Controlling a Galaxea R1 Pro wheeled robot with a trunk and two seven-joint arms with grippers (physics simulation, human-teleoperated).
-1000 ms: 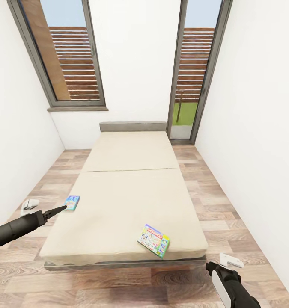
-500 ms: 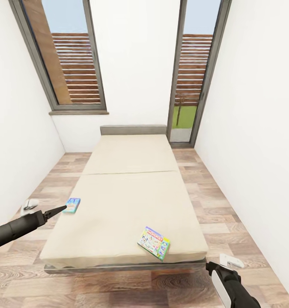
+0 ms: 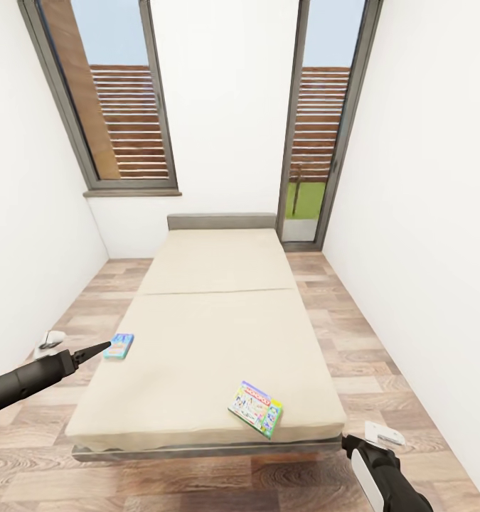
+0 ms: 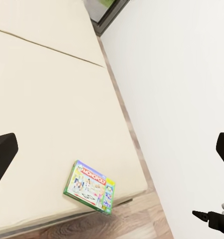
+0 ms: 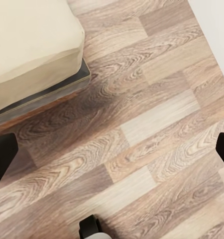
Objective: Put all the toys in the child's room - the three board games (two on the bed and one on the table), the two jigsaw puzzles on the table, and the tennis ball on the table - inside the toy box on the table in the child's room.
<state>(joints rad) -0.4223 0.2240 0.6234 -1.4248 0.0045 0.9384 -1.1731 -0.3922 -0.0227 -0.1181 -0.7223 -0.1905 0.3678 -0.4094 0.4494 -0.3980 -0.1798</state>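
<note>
Two board games lie on the beige bed (image 3: 211,334). A blue one (image 3: 119,346) sits at the bed's left edge, and a green-edged one (image 3: 255,407) (image 4: 90,186) lies near the front right corner. My left gripper (image 3: 101,347) (image 4: 112,154) hovers just left of the blue game, open with nothing between its fingers. At the bed's front right corner my right gripper (image 5: 112,157) is low over the wood floor, open and empty. The table, toy box, jigsaw puzzles and tennis ball are out of view.
White walls close in on both sides of the bed, leaving narrow strips of plank floor (image 3: 353,334). A tall window (image 3: 112,99) and a glass door (image 3: 318,128) stand behind the headboard. The bed's corner (image 5: 37,50) lies close to my right gripper.
The whole picture has shifted a little, so the bed sits slightly lower in view: the camera moved. Both arms hold the same pose and both games lie where they were.
</note>
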